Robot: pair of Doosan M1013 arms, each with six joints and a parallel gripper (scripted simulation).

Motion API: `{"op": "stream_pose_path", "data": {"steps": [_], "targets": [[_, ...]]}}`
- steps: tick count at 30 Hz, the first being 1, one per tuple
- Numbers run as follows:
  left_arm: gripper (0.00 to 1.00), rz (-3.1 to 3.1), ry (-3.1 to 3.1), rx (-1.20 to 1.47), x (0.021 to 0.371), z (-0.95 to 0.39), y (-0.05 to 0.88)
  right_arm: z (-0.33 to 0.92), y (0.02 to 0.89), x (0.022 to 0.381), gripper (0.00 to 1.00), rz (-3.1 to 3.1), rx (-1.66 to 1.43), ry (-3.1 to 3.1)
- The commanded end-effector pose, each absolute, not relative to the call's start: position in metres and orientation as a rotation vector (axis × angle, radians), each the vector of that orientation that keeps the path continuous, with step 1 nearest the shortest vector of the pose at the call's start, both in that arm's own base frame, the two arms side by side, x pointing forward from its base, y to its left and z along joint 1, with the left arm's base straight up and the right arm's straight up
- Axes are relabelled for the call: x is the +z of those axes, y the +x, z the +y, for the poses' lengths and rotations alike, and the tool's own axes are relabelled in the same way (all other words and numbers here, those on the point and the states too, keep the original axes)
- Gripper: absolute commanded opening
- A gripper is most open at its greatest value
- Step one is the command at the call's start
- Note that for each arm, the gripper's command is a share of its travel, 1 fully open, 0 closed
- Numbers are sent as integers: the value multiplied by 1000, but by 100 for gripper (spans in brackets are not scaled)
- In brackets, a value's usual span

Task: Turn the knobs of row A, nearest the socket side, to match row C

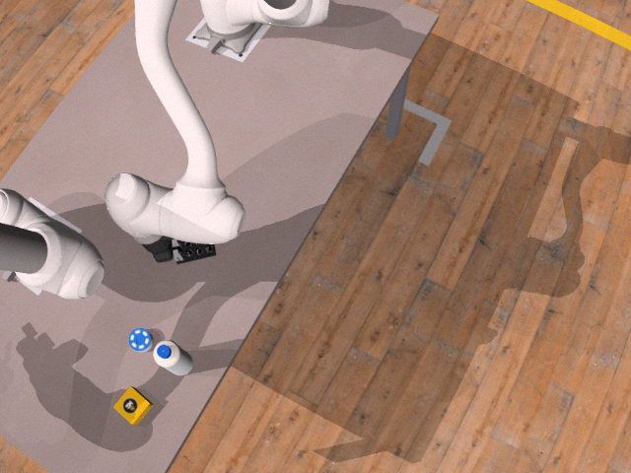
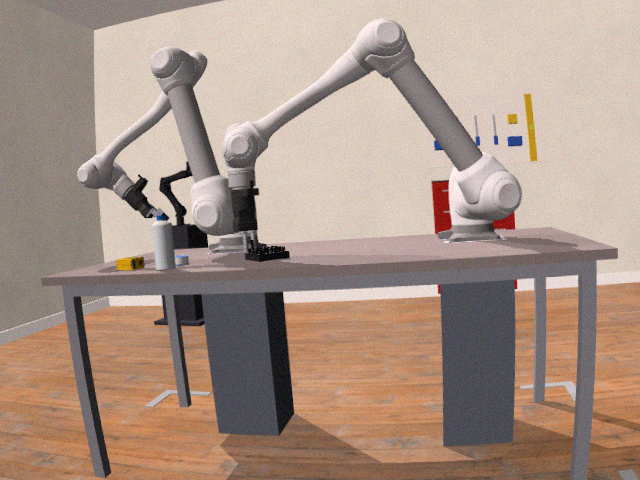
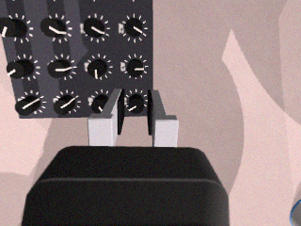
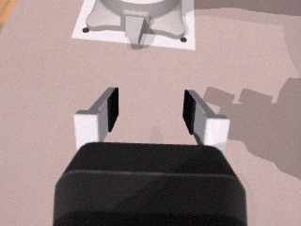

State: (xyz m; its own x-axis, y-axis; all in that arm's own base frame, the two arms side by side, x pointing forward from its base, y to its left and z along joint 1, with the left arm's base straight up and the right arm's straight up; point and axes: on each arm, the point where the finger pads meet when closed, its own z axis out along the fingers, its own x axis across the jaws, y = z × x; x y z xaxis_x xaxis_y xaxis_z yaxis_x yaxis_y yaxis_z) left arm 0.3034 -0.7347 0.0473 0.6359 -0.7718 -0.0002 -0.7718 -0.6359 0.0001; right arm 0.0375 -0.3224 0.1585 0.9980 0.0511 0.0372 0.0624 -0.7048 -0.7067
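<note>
The knob box (image 1: pixel 196 252) (image 2: pixel 266 253) (image 3: pixel 119 49) lies flat on the bench (image 1: pixel 285 101) (image 2: pixel 330 248), its long axis unclear. The left fingers stand partly open astride a corner knob (image 3: pixel 135 104), contact unclear; the right fingers are wide open, empty.

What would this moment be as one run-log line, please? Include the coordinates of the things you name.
left pincer (image 1: pixel 175 250) (image 2: pixel 250 241) (image 3: pixel 135 91): part-open, at corner knob (image 3: pixel 135 103) | right pincer (image 2: pixel 157 212) (image 4: pixel 150 110): open, away from box (image 1: pixel 204 250) (image 2: pixel 267 254) (image 3: pixel 81 86) | bottle (image 1: pixel 175 359) (image 2: pixel 163 245): upright

Open space lay between the yellow box (image 1: pixel 132 405) (image 2: pixel 129 263) and the white bottle (image 1: pixel 173 358) (image 2: pixel 164 246) on the desk (image 1: pixel 285 127) (image 2: pixel 351 260); the bottle stood upright near the blue-topped disc (image 1: pixel 140 339) (image 2: pixel 181 259), obstructing low sideways passage.
</note>
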Motion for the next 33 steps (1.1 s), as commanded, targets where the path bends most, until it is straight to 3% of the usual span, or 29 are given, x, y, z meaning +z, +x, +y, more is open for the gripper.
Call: {"op": "stream_pose_path", "data": {"steps": [1, 2, 33], "targets": [[46, -1340, 2840, 2, 49, -735, 304, -323, 38, 159, 100, -78, -19, -2355], [30, -1340, 2840, 2, 49, -735, 304, -323, 38, 159, 100, -78, -19, -2355], [30, -1290, 2864, 2, 49, -735, 304, -323, 38, 159, 100, -78, -19, -2355]]}}
